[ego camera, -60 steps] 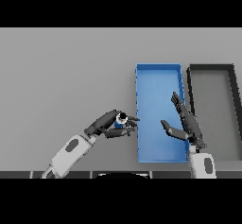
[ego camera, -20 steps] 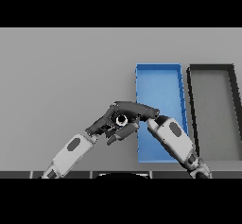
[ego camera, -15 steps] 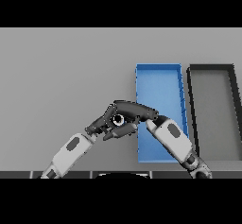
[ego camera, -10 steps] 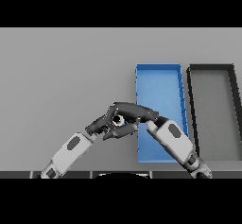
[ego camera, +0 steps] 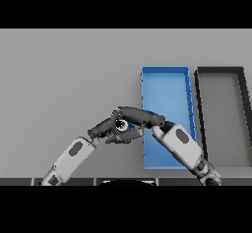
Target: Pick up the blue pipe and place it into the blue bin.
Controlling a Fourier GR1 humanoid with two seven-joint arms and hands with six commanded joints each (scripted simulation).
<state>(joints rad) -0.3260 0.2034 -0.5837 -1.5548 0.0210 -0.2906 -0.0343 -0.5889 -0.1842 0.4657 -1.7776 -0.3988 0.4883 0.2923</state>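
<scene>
Since the earlier frames, the right hand (ego camera: 140, 117) has swung from over the bin to lower centre, meeting the left hand (ego camera: 109, 128). Between them sits the small blue pipe (ego camera: 123, 125), mostly hidden. Left fingers curl around it; right fingers lie long and nearly straight over its top, touching it. Just right of both hands lies the rectangular blue bin (ego camera: 165, 83), with a dark grey tray (ego camera: 220, 71) beside it on the grey table (ego camera: 64, 74)
</scene>
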